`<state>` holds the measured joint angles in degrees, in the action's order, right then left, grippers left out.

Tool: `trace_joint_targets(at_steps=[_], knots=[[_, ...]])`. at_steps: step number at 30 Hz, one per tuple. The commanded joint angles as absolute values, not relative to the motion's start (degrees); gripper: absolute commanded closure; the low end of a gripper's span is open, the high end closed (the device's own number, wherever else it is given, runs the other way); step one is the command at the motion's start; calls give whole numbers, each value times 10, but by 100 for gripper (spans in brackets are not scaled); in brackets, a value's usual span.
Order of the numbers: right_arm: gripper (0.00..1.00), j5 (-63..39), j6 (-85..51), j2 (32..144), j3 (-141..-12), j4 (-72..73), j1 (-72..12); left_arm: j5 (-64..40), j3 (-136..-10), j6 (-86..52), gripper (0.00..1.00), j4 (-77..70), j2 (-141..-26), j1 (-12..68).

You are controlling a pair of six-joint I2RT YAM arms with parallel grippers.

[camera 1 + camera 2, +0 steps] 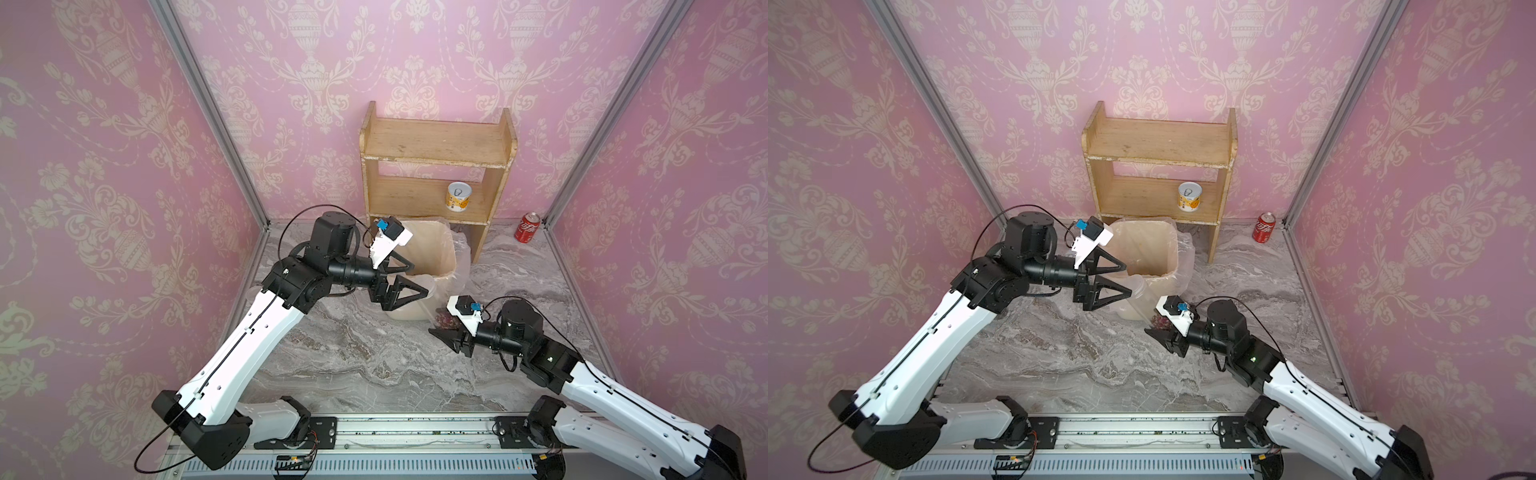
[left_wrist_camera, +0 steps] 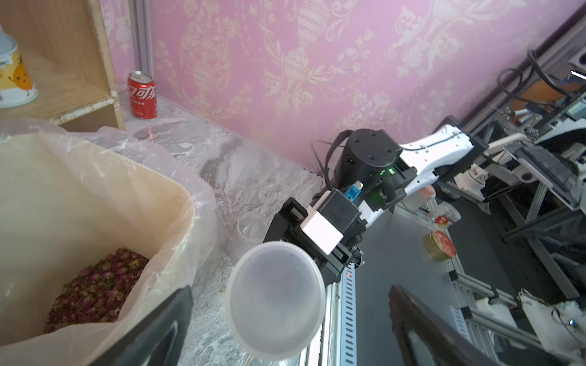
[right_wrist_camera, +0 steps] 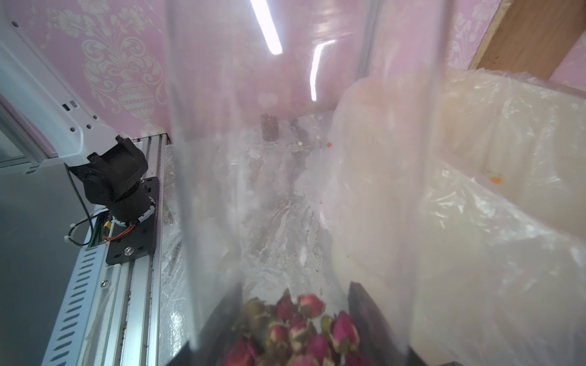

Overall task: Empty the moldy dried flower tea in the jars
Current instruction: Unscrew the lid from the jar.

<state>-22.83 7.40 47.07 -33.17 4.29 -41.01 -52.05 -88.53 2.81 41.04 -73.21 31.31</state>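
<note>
A clear jar (image 1: 1142, 299) leans toward the bin, and my right gripper (image 1: 1156, 328) is shut on its lower part. Pinkish-red dried flower tea (image 3: 295, 329) lies heaped in the jar's bottom between the right fingers (image 3: 364, 317). The jar's round translucent lid (image 2: 276, 301) faces the left wrist camera. My left gripper (image 1: 420, 280) is open around that end, its fingers (image 2: 165, 326) well clear of the lid on both sides. I cannot tell whether the lid is still seated on the jar. More dried buds (image 2: 98, 285) lie inside the bin.
The cream bin (image 1: 440, 257) has a loose plastic liner and stands before a wooden shelf (image 1: 436, 141). On the shelf is a yellow-and-white tin (image 1: 458, 196). A red cola can (image 1: 528, 227) is at the back right. A clear round piece (image 2: 252, 227) lies on the marble.
</note>
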Motion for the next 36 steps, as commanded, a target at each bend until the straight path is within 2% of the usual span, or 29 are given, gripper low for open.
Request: trace_joint_targets(at_steps=[1, 7, 12, 25, 33, 36], knots=[[71, -285, 61, 455, -326, 69, -411, -595, -897, 163, 1, 482, -727, 299], [70, -326, 44, 458, -328, 76, -410, -660, -885, 174, 4, 465, -739, 289], [71, -344, 25, 471, -338, 69, -405, -693, -838, 112, 6, 369, -726, 289], [71, -344, 16, 489, -344, 78, -399, -680, -822, 91, 19, 351, -743, 290], [71, -343, 16, 490, -348, 84, -399, -630, -826, 130, 20, 402, -753, 295], [71, -343, 17, 492, -351, 82, -398, -613, -824, 134, 16, 404, -754, 296]])
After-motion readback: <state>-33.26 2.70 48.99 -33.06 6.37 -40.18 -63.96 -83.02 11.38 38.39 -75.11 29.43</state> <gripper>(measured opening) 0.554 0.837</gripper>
